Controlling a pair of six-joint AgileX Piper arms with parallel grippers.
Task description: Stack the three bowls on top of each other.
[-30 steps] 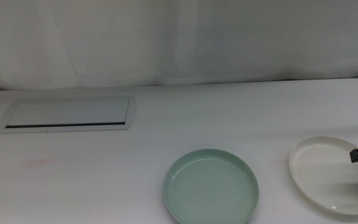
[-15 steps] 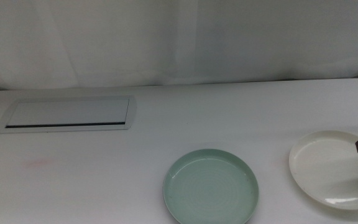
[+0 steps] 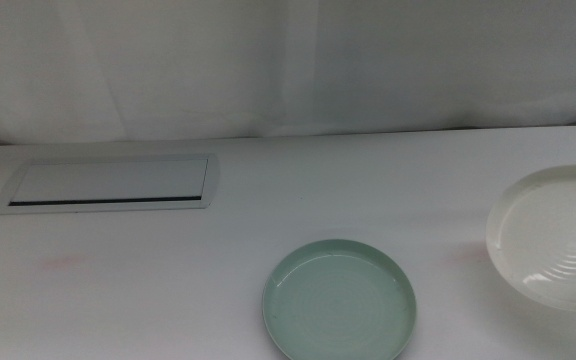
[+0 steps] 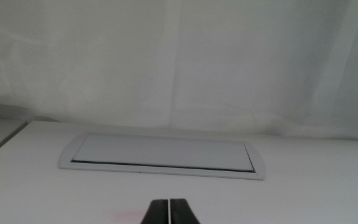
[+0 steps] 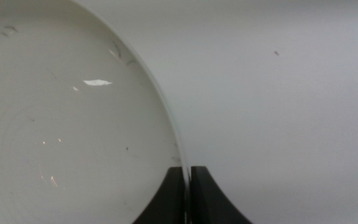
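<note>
Right pincer [image 5: 188, 186] pinches white bowl [image 3: 558, 235] by its rim, lifted. Next: carry it over mint green bowl [image 3: 339, 298].

left gripper [image 4: 169, 211]: two dark, near-black jaws, seen only at their tips, with a thin pale seam between them
left jaw shape: smooth, matte, flaring outward toward the base
right gripper [image 5: 188, 193]: two black jaws, matte, with flat inner faces and a pale line between
right jaw shape: outer edges curve out and widen toward the base
markings: none visible on either pair
</note>
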